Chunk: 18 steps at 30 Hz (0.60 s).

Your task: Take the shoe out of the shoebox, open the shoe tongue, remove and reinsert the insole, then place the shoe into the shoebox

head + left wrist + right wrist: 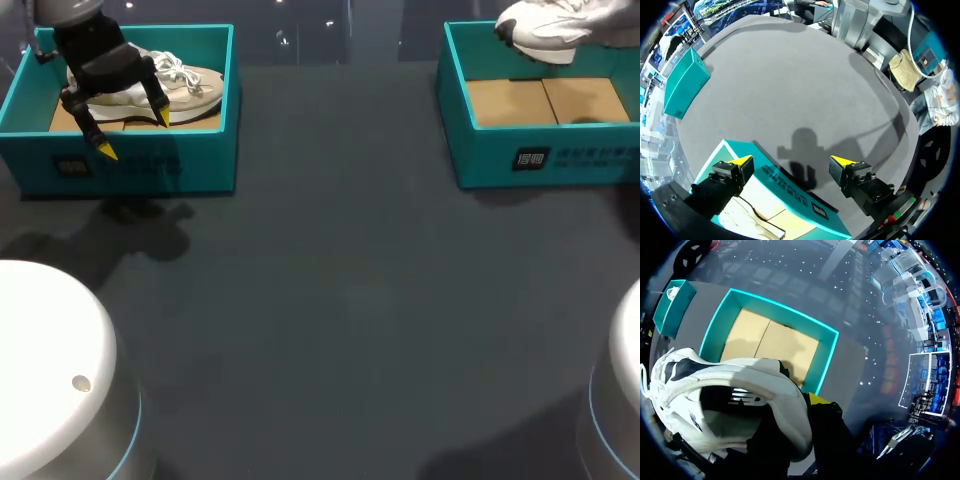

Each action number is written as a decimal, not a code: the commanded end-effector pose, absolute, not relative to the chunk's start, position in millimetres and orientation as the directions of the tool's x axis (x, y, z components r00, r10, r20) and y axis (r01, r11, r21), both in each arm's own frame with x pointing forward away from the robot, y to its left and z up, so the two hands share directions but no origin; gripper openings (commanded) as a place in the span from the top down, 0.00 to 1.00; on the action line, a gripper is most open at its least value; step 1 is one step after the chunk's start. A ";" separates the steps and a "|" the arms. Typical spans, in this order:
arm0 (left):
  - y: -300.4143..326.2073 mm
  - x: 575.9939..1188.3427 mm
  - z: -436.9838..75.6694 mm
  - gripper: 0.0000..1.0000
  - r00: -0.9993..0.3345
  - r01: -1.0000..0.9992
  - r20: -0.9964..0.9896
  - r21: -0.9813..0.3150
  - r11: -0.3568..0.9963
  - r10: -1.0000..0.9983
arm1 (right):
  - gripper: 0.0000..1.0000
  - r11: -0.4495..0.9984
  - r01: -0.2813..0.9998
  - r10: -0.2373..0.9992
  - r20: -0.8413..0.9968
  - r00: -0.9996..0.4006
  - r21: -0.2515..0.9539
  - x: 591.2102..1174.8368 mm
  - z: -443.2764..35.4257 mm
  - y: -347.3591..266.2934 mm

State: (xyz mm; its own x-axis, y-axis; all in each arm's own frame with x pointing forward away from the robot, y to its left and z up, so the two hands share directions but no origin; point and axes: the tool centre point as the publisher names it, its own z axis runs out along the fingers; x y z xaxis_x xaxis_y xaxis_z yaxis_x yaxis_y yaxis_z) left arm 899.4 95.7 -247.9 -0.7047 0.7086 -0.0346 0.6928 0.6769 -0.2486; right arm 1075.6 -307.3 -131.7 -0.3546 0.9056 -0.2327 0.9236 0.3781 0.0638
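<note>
A white shoe [548,32] hangs over the far edge of the right teal shoebox [540,150]. In the right wrist view my right gripper [807,405] is shut on the white shoe [740,385] at its collar, with one yellow tip outside and the other finger hidden inside. Below it lies the right shoebox's [826,360] bare cardboard floor. A beige shoe [165,85] lies in the left teal shoebox [130,165]. My left gripper [135,135] hovers open over that box's front wall. In the left wrist view the left gripper [792,161] is open above the left shoebox [790,187] and the beige shoe [747,220].
Dark grey table surface [340,300] stretches between the two boxes. White robot bases stand at the near left [50,370] and near right [620,400] corners.
</note>
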 end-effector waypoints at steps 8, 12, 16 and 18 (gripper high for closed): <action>95.8 899.7 -248.1 0.00 -0.704 0.694 -0.033 -0.248 0.677 0.710 | 1.00 0.238 0.969 0.935 -0.286 -0.212 0.060 1058.5 -144.5 -305.4; 95.8 899.7 -248.1 0.00 -0.704 0.694 -0.033 -0.248 0.677 0.710 | 1.00 0.213 0.976 0.938 -0.290 -0.190 0.050 1057.9 -155.4 -306.4; 95.8 899.7 -248.1 0.00 -0.704 0.694 -0.033 -0.248 0.677 0.710 | 1.00 0.190 0.981 0.941 -0.292 -0.169 0.044 1057.8 -159.1 -305.8; 95.8 899.7 -248.1 0.00 -0.704 0.694 -0.033 -0.248 0.677 0.710 | 1.00 0.169 0.984 0.944 -0.295 -0.146 0.056 1054.8 -157.0 -305.0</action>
State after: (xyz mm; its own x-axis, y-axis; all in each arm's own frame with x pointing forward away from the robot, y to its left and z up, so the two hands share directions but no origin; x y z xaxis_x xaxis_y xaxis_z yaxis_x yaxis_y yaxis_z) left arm 899.4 95.7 -247.9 -0.7047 0.7087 -0.0346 0.6929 0.6769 -0.2486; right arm 1056.2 -306.5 -161.0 -0.1568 0.9430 -0.2934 0.9825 0.1791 0.0509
